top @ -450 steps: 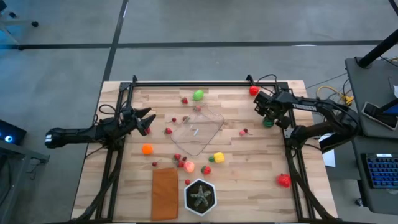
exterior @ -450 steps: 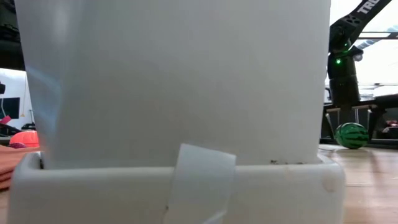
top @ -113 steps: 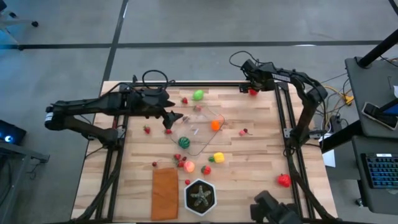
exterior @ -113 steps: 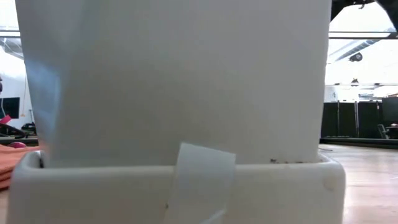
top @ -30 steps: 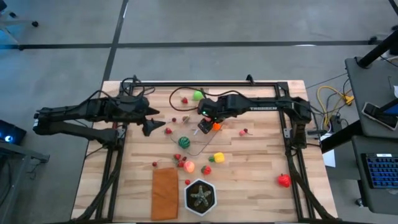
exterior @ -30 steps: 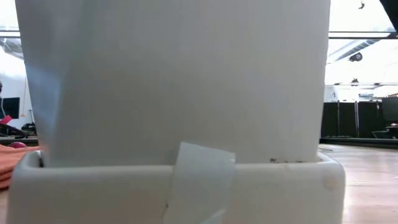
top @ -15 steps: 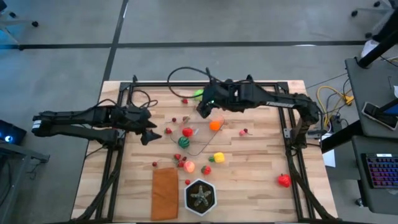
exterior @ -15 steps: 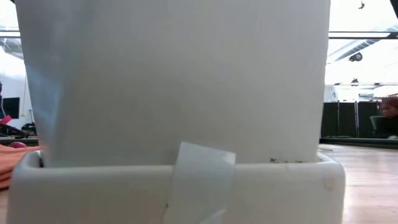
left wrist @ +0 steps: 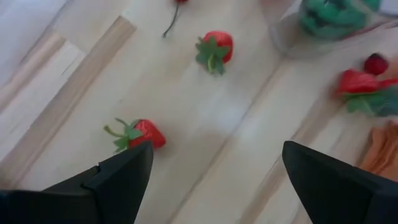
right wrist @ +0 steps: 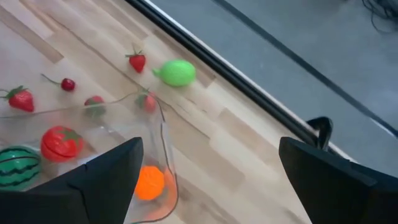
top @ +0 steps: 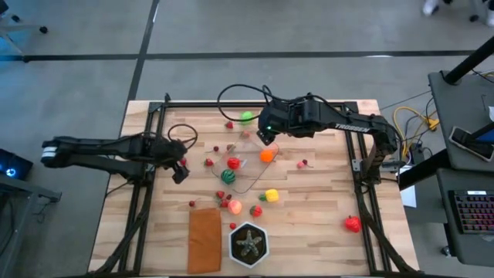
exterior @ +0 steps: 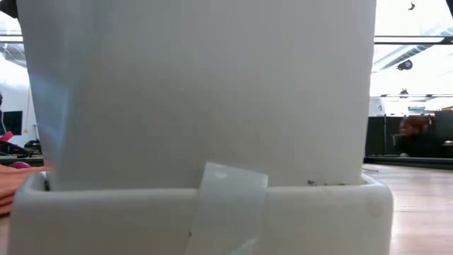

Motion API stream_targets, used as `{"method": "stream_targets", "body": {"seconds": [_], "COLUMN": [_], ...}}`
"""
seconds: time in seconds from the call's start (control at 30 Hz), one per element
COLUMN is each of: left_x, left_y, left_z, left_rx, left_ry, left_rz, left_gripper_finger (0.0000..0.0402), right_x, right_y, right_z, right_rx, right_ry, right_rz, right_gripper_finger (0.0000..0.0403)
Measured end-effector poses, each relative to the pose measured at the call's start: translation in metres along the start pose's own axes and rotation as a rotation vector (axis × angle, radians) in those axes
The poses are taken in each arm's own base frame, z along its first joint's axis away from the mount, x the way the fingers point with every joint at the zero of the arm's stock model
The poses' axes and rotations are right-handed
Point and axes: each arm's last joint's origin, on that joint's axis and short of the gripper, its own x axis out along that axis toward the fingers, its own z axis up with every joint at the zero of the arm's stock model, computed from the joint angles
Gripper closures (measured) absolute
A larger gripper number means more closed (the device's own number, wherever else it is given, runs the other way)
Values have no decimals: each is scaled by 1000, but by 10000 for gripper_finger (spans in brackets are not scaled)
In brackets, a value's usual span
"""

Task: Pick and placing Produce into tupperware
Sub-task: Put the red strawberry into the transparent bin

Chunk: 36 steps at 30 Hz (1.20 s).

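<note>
The clear tupperware [top: 248,173] lies mid-table and holds a red tomato [top: 233,163], a striped watermelon [top: 228,176] and an orange [top: 267,155]. More produce lies scattered on the wood: a green lime [top: 246,117], a yellow pepper [top: 271,195] and strawberries [left wrist: 214,50]. My right gripper [right wrist: 211,162] hangs open and empty above the tupperware's far rim [right wrist: 163,134]. My left gripper [left wrist: 217,168] is open, low over the table left of the tupperware, pointing down. One strawberry [left wrist: 140,132] lies just beyond one of its fingertips.
An orange-brown rectangle [top: 204,239] and a white hexagonal pot with a green plant [top: 248,244] stand at the near edge. A red fruit [top: 352,224] lies near right. A black frame [top: 255,103] rims the table. A white object [exterior: 198,106] fills the low view.
My right gripper has risen from beside the right rail and gone toward the far edge, tipping less steeply. A red tomato now lies in the tupperware. My left gripper has sunk toward the table and tipped further down, staying open.
</note>
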Motion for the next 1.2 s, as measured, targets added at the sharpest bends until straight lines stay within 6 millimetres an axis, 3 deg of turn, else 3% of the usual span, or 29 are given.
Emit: {"method": "stream_targets", "body": {"seconds": [0.27,0.53,0.7,1.2], "left_x": [18,46,58,93], "left_y": [-2,19,28,46], "left_z": [4,17,31,32], "left_rx": [-135,-267,-274,-203], "left_ry": [87,210,201,409], "left_rz": [72,227,164,223], "left_gripper_finger": [59,59,59,75], "right_x": [1,3,3,3], "right_y": [0,-2,-2,-2], "right_z": [0,2,2,2], "right_rx": [7,20,24,56], "right_ry": [10,7,6,8], "right_rz": [9,7,7,7], "right_gripper_finger": [35,35,34,34]}}
